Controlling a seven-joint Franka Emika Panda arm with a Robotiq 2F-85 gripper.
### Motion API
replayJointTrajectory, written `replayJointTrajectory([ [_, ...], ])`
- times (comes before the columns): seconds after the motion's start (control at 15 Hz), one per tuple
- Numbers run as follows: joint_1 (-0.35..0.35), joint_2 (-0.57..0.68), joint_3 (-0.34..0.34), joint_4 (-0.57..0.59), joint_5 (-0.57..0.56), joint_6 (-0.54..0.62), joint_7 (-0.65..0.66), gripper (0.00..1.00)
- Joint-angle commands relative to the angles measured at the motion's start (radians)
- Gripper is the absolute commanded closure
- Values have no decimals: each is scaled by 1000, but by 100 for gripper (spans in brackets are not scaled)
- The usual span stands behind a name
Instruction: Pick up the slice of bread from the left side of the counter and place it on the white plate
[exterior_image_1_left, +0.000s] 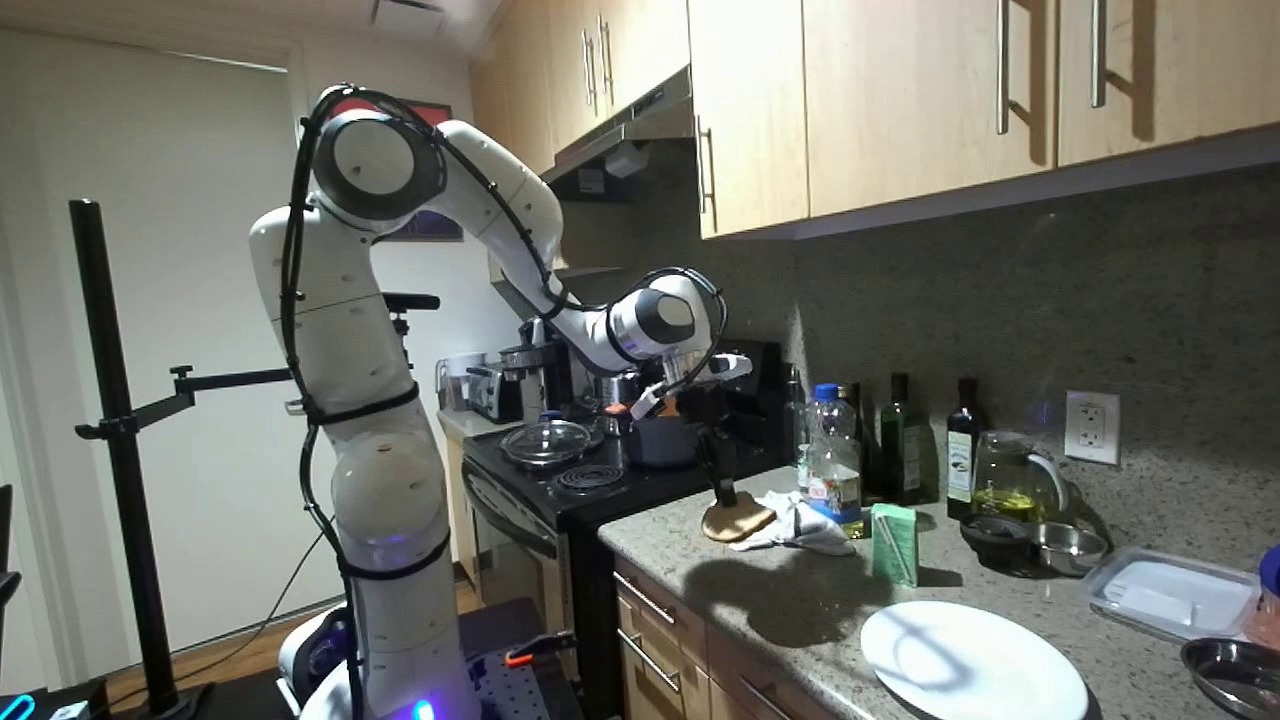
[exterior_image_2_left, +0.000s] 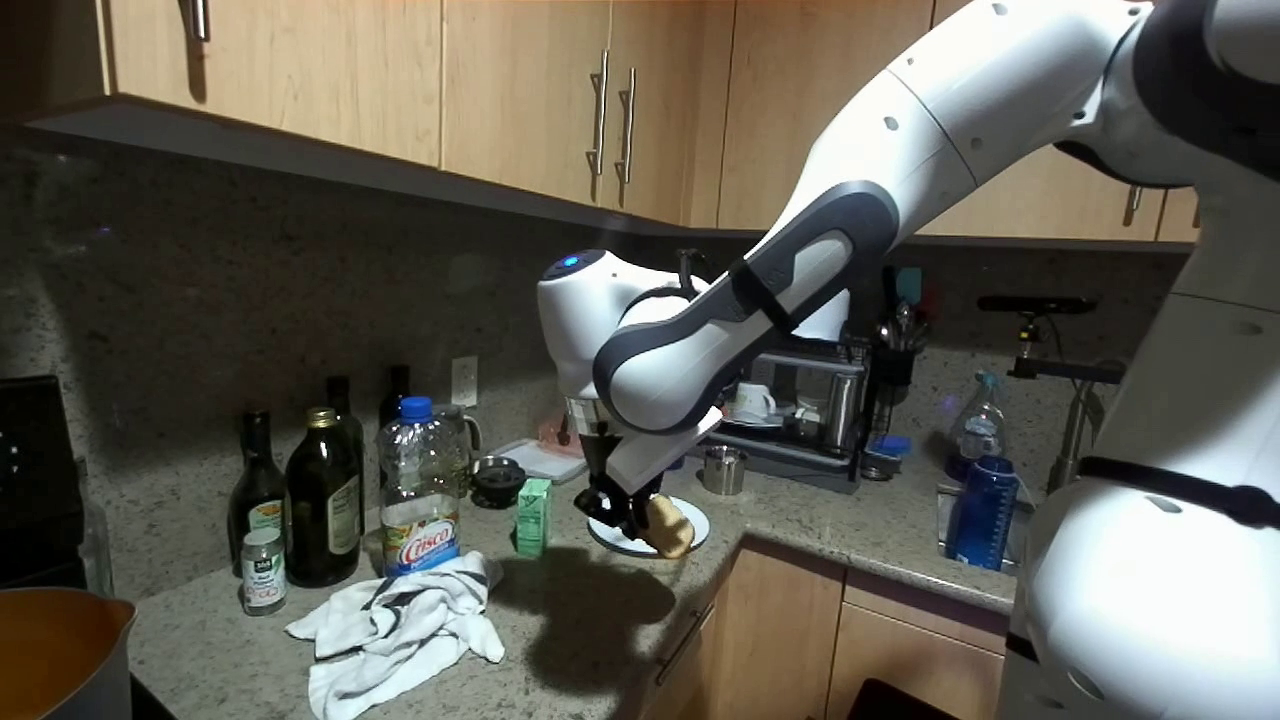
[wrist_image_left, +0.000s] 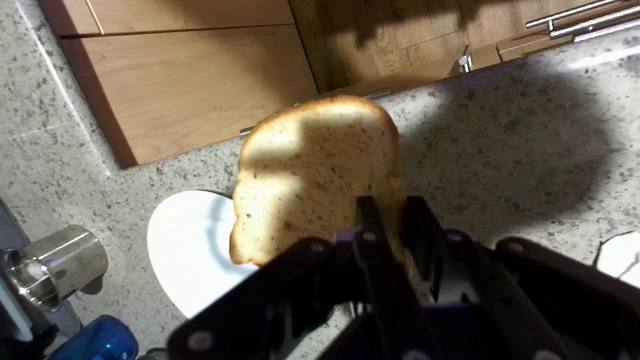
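Speckled stone counter (exterior_image_1_left: 660, 537), with bottles (exterior_image_2_left: 335, 500) standing back near the splashback (exterior_image_1_left: 930, 290), presumably so that the front strip serves as working room. Near the counter's front edge lies the white plate (exterior_image_1_left: 1000, 650), probably placed there for easy reach. Between it and a crumpled towel (exterior_image_2_left: 410, 630), in the air above the stone, hangs the slice of bread (wrist_image_left: 315, 185), not yet over the plate. Grip: the gripper (wrist_image_left: 391, 207) stands narrow, its fingers (wrist_image_left: 371, 220) pinching the slice near one edge only. Such a hold leaves most of the bread jutting out, which should let it settle on the plate before the fingertips touch; it may also let the slice droop or turn. From where I stand, the arm (exterior_image_1_left: 345, 330) rises beside the counter, bends at a high elbow and slopes down to the wrist, with the gripper pointing downward. I judge the step to be the transfer; a move across to the plate, then a lowering and release, seems called for next.
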Motion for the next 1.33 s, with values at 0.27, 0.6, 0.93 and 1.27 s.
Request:
replayJointTrajectory([
  [0.27, -32, 161, -5, 215, -119, -135, 24, 95],
  [0.6, -31, 266, -65, 372, -167, -189, 18, 95],
  [0.93, -21, 290, -113, 399, -151, -172, -2, 81],
  [1.27, -17, 317, -118, 420, -149, -175, 4, 95],
])
